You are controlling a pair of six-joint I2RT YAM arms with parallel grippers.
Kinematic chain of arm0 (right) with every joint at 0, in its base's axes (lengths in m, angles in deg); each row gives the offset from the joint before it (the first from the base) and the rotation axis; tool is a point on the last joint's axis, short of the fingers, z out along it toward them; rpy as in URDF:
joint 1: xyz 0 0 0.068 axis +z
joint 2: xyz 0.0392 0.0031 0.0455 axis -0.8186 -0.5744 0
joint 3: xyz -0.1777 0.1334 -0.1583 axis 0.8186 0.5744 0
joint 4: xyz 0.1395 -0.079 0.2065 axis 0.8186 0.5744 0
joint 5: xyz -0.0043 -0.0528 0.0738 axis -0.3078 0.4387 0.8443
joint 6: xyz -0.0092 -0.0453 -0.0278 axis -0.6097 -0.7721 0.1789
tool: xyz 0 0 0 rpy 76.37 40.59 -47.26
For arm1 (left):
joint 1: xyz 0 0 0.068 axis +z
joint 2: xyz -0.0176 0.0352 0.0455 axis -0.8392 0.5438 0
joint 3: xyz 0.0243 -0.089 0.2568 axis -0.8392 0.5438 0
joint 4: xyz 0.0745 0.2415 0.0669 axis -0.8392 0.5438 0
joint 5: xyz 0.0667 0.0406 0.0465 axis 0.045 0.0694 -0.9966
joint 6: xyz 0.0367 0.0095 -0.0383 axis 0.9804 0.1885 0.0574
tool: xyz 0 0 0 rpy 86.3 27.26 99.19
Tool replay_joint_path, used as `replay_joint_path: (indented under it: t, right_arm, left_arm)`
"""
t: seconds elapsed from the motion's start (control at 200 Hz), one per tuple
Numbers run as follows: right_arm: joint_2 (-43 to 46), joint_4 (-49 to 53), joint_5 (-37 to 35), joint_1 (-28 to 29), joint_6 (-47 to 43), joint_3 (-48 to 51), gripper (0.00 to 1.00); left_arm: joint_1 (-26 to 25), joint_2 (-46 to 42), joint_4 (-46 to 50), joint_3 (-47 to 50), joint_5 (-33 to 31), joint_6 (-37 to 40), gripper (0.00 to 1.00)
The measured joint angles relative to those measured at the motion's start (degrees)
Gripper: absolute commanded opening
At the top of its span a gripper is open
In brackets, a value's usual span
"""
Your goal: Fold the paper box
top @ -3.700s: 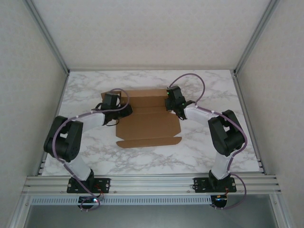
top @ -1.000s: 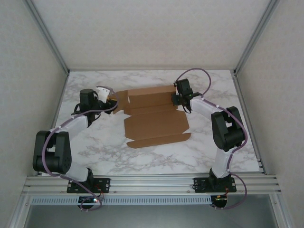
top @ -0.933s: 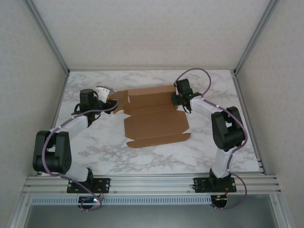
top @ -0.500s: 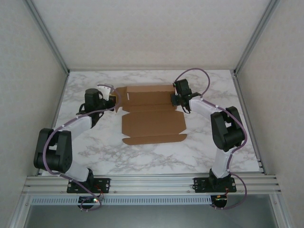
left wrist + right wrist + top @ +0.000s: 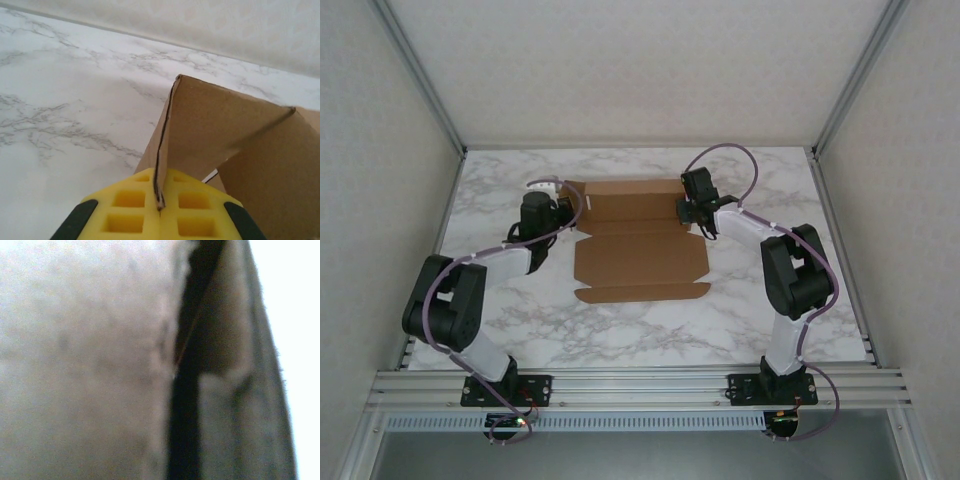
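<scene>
The paper box (image 5: 640, 255) is a partly folded brown die-cut sheet lying in the middle of the marble table (image 5: 520, 320). My left gripper (image 5: 566, 208) is at its far-left corner. In the left wrist view the yellow pads (image 5: 127, 210) are pressed together on the edge of a raised side flap (image 5: 210, 120), so the left gripper (image 5: 160, 205) is shut on it. My right gripper (image 5: 686, 212) sits at the sheet's far-right edge. The right wrist view is blurred, with cardboard (image 5: 85, 365) very close to the lens and the fingers hidden. It is slightly open at that edge.
Grey walls and aluminium posts (image 5: 430, 95) close the table in on three sides. A metal rail (image 5: 640, 385) runs along the near edge at the arm bases. Bare marble lies in front of the sheet and at both sides.
The left gripper has closed on the left flap and its arm has swung in to the right. The sheet has turned back square and slid a little left. The right gripper stayed at its edge.
</scene>
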Motion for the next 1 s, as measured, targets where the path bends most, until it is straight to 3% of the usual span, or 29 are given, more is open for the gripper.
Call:
replay_joint_path:
  t: [0.586, 0.681, 0.851, 1.001]
  right_arm:
    - [-0.39, 1.88, -1.09, 0.33, 0.07, -1.27, 0.12]
    - [-0.48, 2.01, -1.27, 0.31, 0.20, -1.36, 0.12]
    - [-0.50, 1.99, -1.07, 0.31, -0.02, -1.38, 0.14]
    - [-0.50, 1.88, -0.74, 0.31, -0.42, -1.38, 0.14]
  left_arm:
    - [-1.46, -2.12, 1.46, 1.22, -3.04, -5.75, 0.03]
    - [-1.68, -4.17, 3.28, 2.19, -3.04, -5.75, 0.11]
    - [-1.73, -7.34, 7.87, 2.34, -1.20, -3.43, 0.34]
    - [-0.33, -10.80, 11.17, 2.32, 0.37, -1.16, 0.45]
